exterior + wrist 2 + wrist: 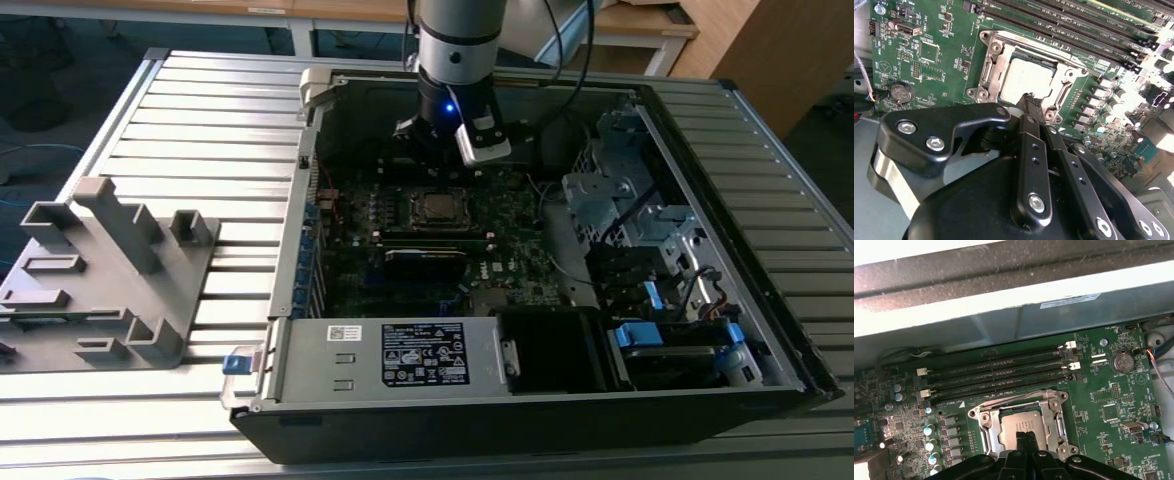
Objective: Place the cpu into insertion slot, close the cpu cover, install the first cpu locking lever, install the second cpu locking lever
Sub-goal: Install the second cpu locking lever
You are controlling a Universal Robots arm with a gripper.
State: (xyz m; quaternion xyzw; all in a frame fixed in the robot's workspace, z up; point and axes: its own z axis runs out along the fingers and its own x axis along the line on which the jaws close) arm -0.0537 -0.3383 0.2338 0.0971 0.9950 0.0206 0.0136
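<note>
The cpu (1026,80) (1021,422) (438,208) lies flat in the middle of the green motherboard, its dull silver face showing. The silvery cpu cover (990,70) (985,421) lies flat around it, framing the chip through its square window. The insertion slot is hidden under the chip and cover. A thin metal lever (1054,47) runs along the cover's edge beside the memory slots. My gripper (1029,102) (1024,439) (438,168) hangs just above the socket's edge. Its black fingers are shut together with nothing between them.
The open computer case (287,250) lies on a slatted metal table. A labelled silver power-supply box (414,355) fills the near side, and drive bays (641,230) stand on the exterior view's right. Long memory slots (999,371) run beside the socket. A grey fixture (114,270) sits outside the case.
</note>
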